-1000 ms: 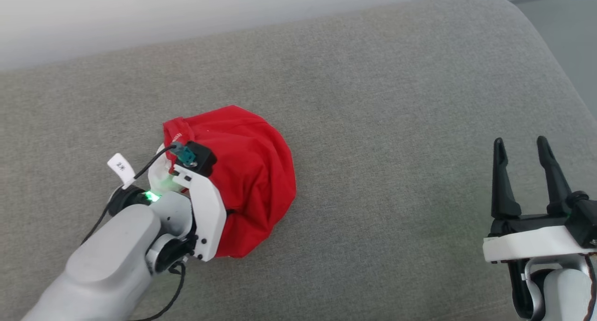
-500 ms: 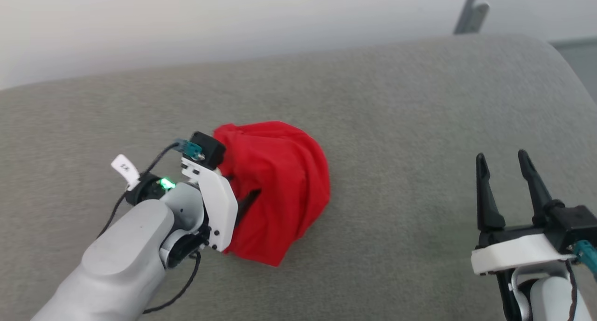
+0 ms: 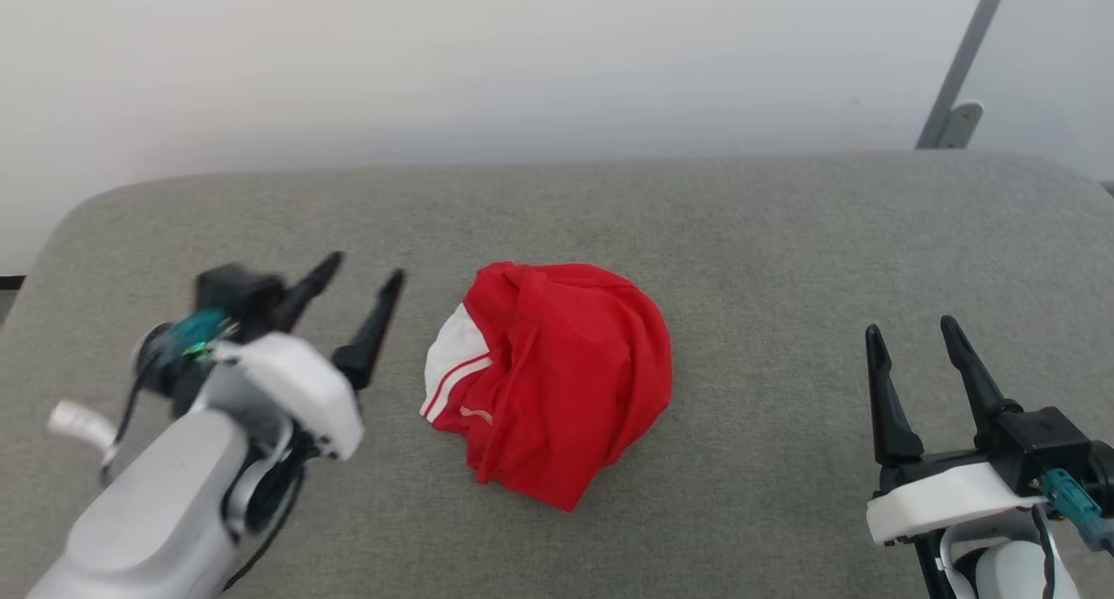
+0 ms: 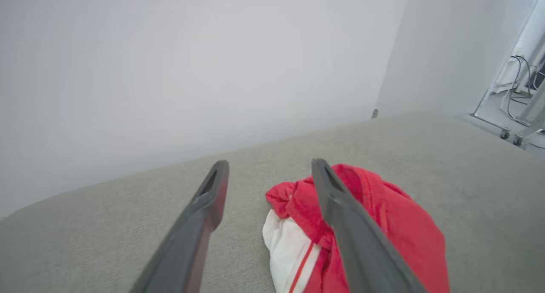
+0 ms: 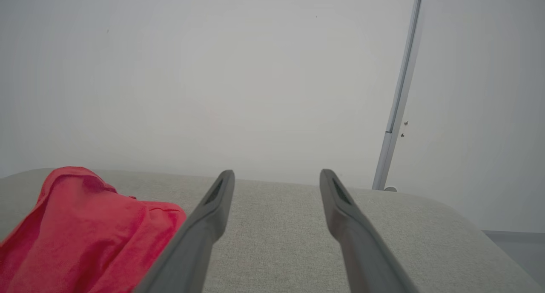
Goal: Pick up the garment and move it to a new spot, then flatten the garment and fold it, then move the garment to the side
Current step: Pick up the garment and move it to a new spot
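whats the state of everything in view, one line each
garment: bunched in a heap on the cushion, unfolded, not held
left tool: open, empty, beside the garment
right tool: open, empty, well apart from the garment
cushion: grey, carrying the garment

Right fingers [image 5: 203, 225] spread wide, crumpled garment [image 5: 81, 229] lower left

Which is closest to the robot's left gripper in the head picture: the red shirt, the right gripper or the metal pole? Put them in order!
From the left gripper:
1. Red shirt, just to its right on the couch.
2. Right gripper, across the couch on the right side.
3. Metal pole, behind the couch at the far right.
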